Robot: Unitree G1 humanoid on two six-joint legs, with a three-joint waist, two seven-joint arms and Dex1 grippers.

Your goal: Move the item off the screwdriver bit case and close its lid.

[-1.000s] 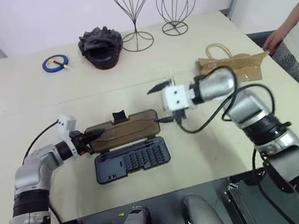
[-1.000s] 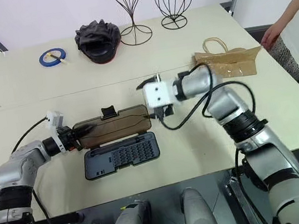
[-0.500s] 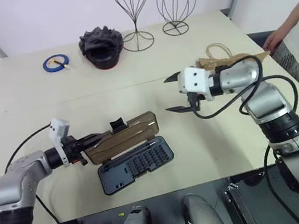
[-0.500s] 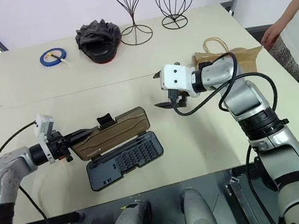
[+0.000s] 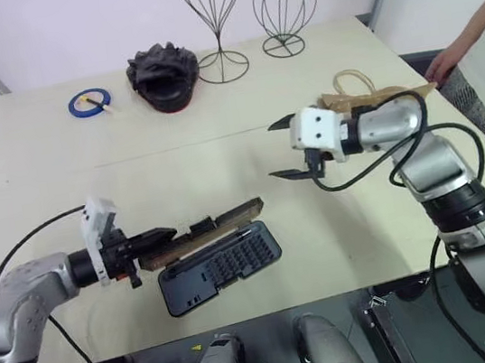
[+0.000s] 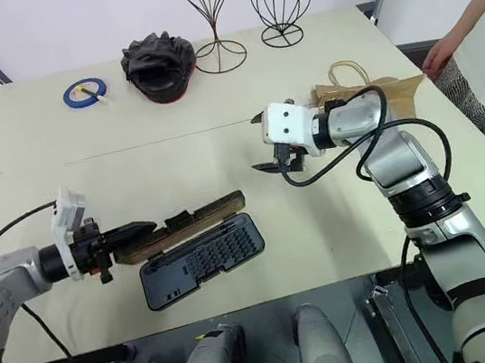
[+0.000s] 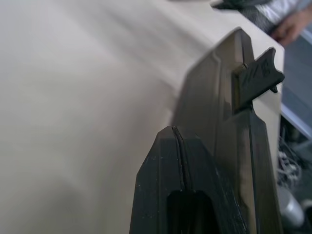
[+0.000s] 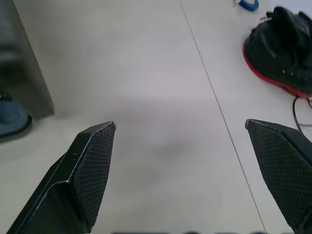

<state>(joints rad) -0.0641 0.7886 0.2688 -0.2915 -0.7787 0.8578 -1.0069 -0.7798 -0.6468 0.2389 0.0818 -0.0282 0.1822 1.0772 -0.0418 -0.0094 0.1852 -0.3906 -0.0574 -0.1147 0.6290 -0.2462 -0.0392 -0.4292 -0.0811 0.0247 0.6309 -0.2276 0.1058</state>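
Note:
The screwdriver bit case [image 5: 220, 266], dark blue-grey with rows of bits, lies open near the table's front edge. Its translucent brown lid [image 5: 216, 221] stands lifted off the table on its hinge, seen nearly edge-on above the base, black latch tab [image 7: 256, 77] upward. My left gripper [image 5: 156, 240] is shut on the lid's left end. My right gripper [image 5: 284, 149] hovers open and empty above the table, to the right of the case. The item, a crumpled brown paper bag [image 5: 383, 98] with twine handles, lies on the table behind my right arm, well clear of the case.
At the back of the table [image 5: 177, 168] stand two wire stands [image 5: 217, 21] [image 5: 287, 6], a black crinkled object [image 5: 163, 75] and a blue tape roll [image 5: 88, 102]. A person's arm [image 5: 470, 40] reaches in at the right edge near the bag.
My left gripper drew back and rose with the lid, swinging it from flat on the table up towards the base; the case slid slightly. My right gripper left the lid's right end, moving right.

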